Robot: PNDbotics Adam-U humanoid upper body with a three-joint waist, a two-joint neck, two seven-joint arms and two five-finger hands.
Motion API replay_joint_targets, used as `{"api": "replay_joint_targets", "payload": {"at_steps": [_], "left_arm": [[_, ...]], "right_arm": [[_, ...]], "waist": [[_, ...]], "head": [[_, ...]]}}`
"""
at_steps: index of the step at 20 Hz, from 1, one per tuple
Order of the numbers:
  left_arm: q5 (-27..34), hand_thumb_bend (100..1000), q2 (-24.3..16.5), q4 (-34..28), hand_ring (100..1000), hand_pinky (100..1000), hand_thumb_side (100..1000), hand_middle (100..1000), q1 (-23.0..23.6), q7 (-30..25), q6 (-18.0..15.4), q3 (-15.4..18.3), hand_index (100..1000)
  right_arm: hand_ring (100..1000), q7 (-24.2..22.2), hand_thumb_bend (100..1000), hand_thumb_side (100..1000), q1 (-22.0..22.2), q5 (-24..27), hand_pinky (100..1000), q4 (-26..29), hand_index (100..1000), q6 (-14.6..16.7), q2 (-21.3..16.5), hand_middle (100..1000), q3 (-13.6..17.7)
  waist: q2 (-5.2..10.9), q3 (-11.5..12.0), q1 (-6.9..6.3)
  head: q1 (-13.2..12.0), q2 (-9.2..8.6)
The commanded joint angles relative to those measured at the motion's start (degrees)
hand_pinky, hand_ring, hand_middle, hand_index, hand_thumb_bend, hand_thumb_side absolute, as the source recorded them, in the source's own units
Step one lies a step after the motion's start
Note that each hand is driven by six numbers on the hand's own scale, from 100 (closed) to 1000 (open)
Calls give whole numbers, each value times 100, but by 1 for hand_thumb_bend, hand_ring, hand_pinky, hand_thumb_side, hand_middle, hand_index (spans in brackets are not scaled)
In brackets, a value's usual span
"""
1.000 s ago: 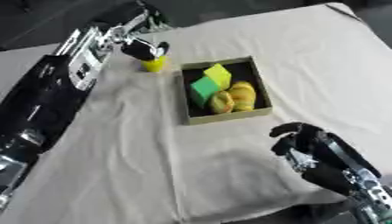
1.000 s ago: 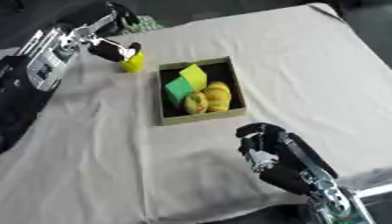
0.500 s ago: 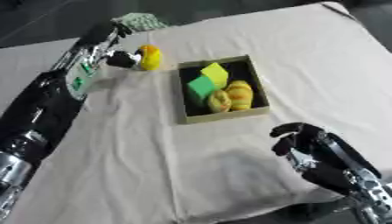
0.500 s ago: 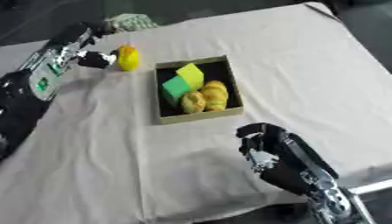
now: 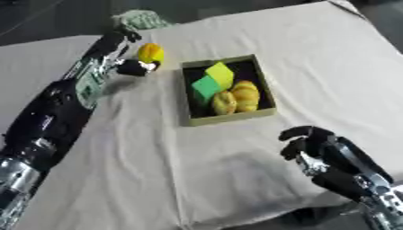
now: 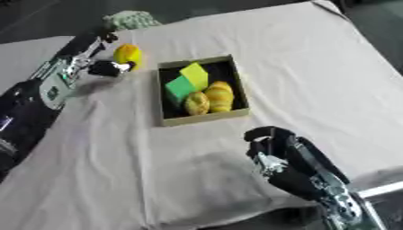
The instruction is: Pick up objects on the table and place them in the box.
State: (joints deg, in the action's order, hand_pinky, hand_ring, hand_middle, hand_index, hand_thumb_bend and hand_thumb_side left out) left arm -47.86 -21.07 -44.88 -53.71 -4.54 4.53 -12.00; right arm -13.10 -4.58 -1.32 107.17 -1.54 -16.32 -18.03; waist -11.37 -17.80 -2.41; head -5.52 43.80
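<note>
1. Box [image 5: 228, 118], olive with a dark floor, sits on the cloth-covered table [image 5: 315, 58], a little toward the far side of the middle.
2. Left hand [image 5: 126, 49] reaches along the far left of the table; its fingers curl beside a small yellow object [image 5: 150, 53]. Whether they actually close on it cannot be told, as the fingers are blurred there.
3. That yellow object is just off the box's far left corner, outside it, close to but apart from the rim.
4. Beyond the left hand, at the far edge of the table, lies a pale green crumpled thing [image 6: 130, 19].
5. Inside the box are four pieces: a yellow block [image 5: 221, 74] at the far end, a green block [image 5: 204, 86] just beside it toward the left, and two orange-yellow rounded pieces [image 5: 235, 96] side by side at the near end.
6. Right hand [image 5: 323, 152] shows at the lower right, near the table's front edge and well apart from the box. Its fingers are curled inward, and it holds nothing.
</note>
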Motion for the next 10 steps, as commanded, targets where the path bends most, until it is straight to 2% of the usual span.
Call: {"api": "replay_joint_targets", "payload": {"at_steps": [1,3,6,7,10], "left_arm": [[-198,433,-27,-23,744,768,415,761,-61,-13,-86,-5,863],[-291,377,12,3,704,744,337,721,-39,66,-86,4,830],[-397,269,49,17,598,692,155,601,-15,311,-43,11,740],[-426,245,52,11,570,675,120,570,-9,423,-17,14,714],[-432,133,46,-25,470,613,100,462,1,843,88,36,610]], "right_arm": [[618,2,100,429,-63,19,614,104,747,-9,-4,687,22],[618,0,100,430,-64,21,614,105,747,-11,-1,687,21],[618,0,100,431,-65,24,614,105,747,-13,3,688,22],[618,0,100,431,-65,24,614,105,747,-13,5,688,22],[618,0,100,427,-66,22,614,103,747,-11,7,688,25]], "waist": [[60,-17,32],[54,-24,36],[52,-35,36],[53,-37,34],[59,-37,28]], "head": [[-17,-49],[-13,-53],[-5,-54],[2,-54],[20,-47]]}}
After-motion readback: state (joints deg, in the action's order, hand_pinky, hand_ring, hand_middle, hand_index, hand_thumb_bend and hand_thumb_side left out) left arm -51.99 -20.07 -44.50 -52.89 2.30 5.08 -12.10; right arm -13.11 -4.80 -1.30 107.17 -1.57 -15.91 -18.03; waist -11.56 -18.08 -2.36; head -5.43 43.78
